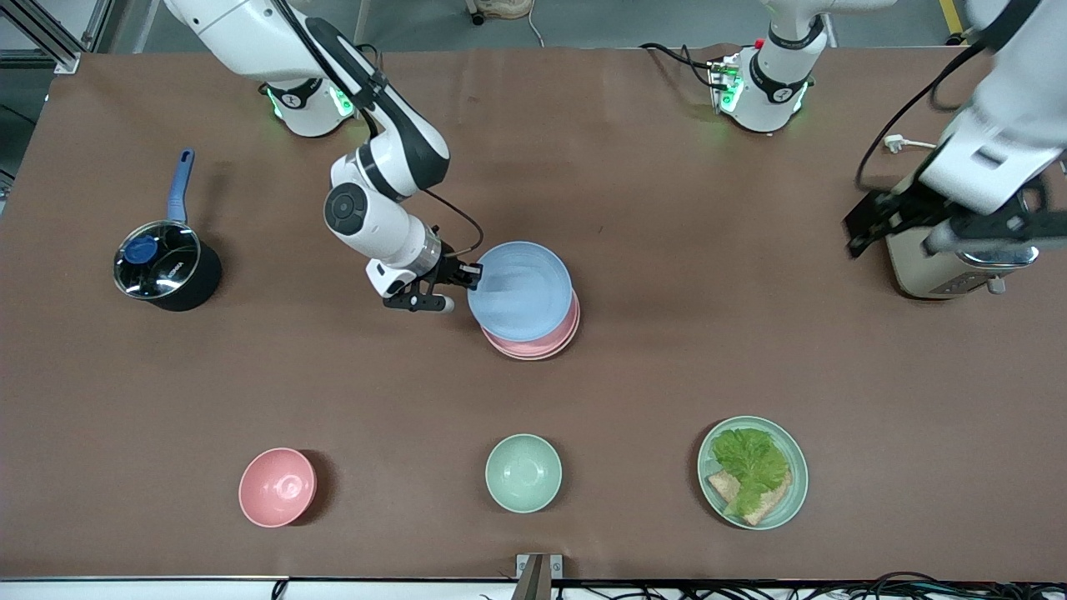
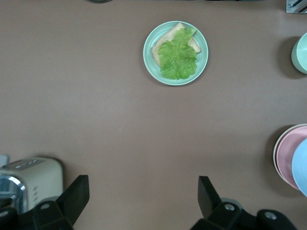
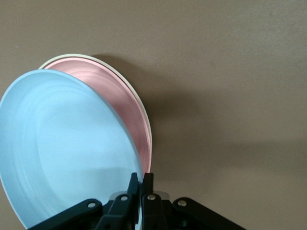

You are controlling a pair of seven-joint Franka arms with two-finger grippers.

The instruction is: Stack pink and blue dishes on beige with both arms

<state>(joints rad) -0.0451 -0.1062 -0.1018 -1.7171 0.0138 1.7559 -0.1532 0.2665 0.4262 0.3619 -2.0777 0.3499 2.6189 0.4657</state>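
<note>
Right claw (image 1: 468,277) pinches the rim of the blue plate (image 1: 521,290), fingers (image 3: 147,188) pressed together on the edge. The blue plate is tilted, held over the pink plate (image 1: 550,342), offset from it toward the robots' bases. The pink plate lies flat on the beige plate (image 3: 139,100); only a thin beige rim shows under it in the wrist views. The stack sits mid-tabletop (image 1: 667,250), just beside the right claw.

Left claw (image 2: 141,201) moves fast, spread wide, up over the left arm's end of the tabletop, above a cream toaster (image 1: 950,267). Below it, well apart from the stack: a green plate (image 1: 792,492) with bread and lettuce.

Nearer the camera than the right claw: a green bowl (image 1: 523,472) and a pink bowl (image 1: 278,487). Toward the right arm's end: a lidded black pot (image 1: 167,268) with a blue handle.
</note>
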